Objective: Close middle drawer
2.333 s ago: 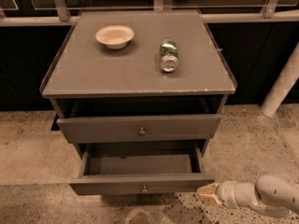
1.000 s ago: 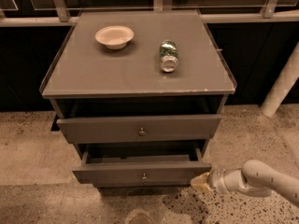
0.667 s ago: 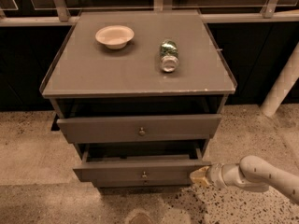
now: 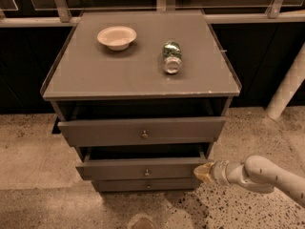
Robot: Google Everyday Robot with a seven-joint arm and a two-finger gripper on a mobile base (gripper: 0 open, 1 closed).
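Where the white arm (image 4: 267, 175) reached in from the lower right over the speckled floor (image 4: 38, 151), the gripper (image 4: 204, 171) sat low at the right end of the middle drawer (image 4: 119, 168). Its tan fingers read as one narrow wedge, pressed together with nothing between them. The tip was against the right edge of that drawer's front, or just short of it.

Below and slightly behind it sat the bottom drawer (image 4: 124, 185), the narrowest front, set back near the carcass.

The middle drawer ran long and low from left to right, with its front panel facing the camera and its small metal knob (image 4: 147, 172) at the centre. It stood out a little from the cabinet. A dark strip of its inside showed above the panel, but whether anything lay in there could not be told.

Above it the top drawer (image 4: 105, 131), taller and wider with a larger round knob (image 4: 144, 134), also stood out from the frame. The opening above it was just as dark.

Farther back, on the grey cabinet top (image 4: 119, 75), a pale shallow bowl (image 4: 116, 36) stood upright at the left. A green can (image 4: 172, 57) lay on its side well to the right of it, with one end towards the camera. A white post (image 4: 286, 87) leaned at the far right beside the cabinet.
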